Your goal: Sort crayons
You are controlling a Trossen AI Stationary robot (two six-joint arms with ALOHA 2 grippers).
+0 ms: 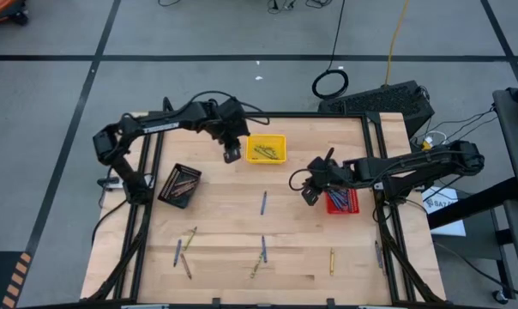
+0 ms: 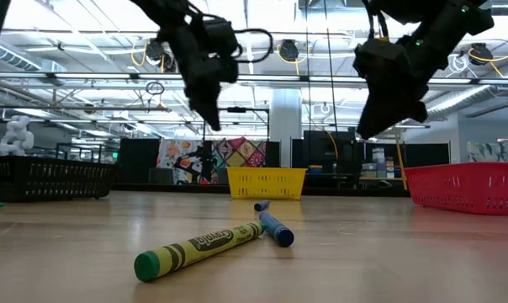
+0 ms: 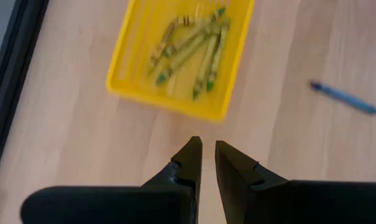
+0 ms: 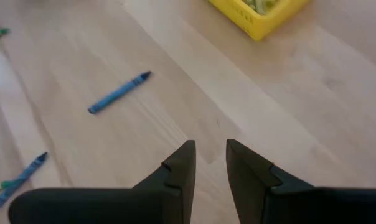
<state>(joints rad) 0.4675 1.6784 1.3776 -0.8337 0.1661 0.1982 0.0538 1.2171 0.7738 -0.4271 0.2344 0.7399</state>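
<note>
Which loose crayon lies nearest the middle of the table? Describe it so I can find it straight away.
Start at the yellow tray at the table's far edge, between the two arms. Toward the near edge from it, about level with the red tray, a single blue crayon lies alone on bare wood. The other loose crayons lie farther on, near the front edge.

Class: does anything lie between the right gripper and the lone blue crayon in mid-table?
Nothing visible. Only bare table separates the right gripper from the blue crayon; its jaws are empty.
</note>
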